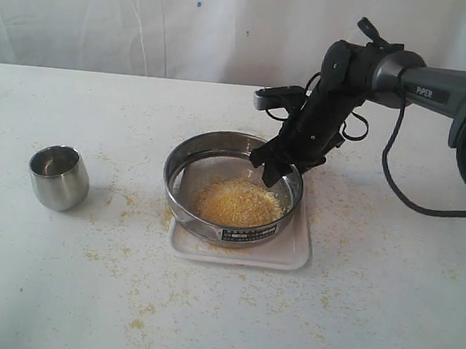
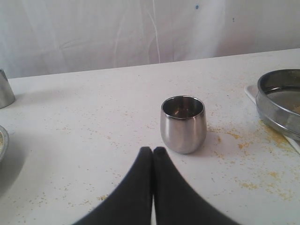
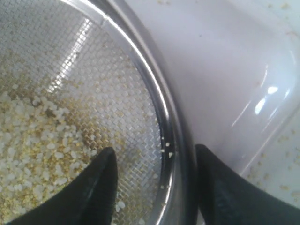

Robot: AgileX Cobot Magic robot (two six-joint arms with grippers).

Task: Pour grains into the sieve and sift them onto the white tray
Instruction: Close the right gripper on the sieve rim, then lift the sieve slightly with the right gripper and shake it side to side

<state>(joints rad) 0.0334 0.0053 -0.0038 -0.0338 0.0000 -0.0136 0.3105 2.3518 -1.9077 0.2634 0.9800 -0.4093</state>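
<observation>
White table (image 1: 384, 321) below me, speckled yellow. My right gripper (image 1: 276, 174) straddles the sieve (image 1: 211, 226) wall, jaws spread, not clamped. Sieve sits on the white tray (image 1: 292, 250), grains (image 1: 238, 204) heaped inside. My left gripper (image 2: 153, 154), pinched closed, hangs near the steel cup (image 2: 183, 124).

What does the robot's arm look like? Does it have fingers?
The right arm is a dark grey tube with a white "PiPER" marking. A black cable loops beside it. The right end effector is black, with two smooth tapering fingers. The left end effector has the same black fingers.
</observation>
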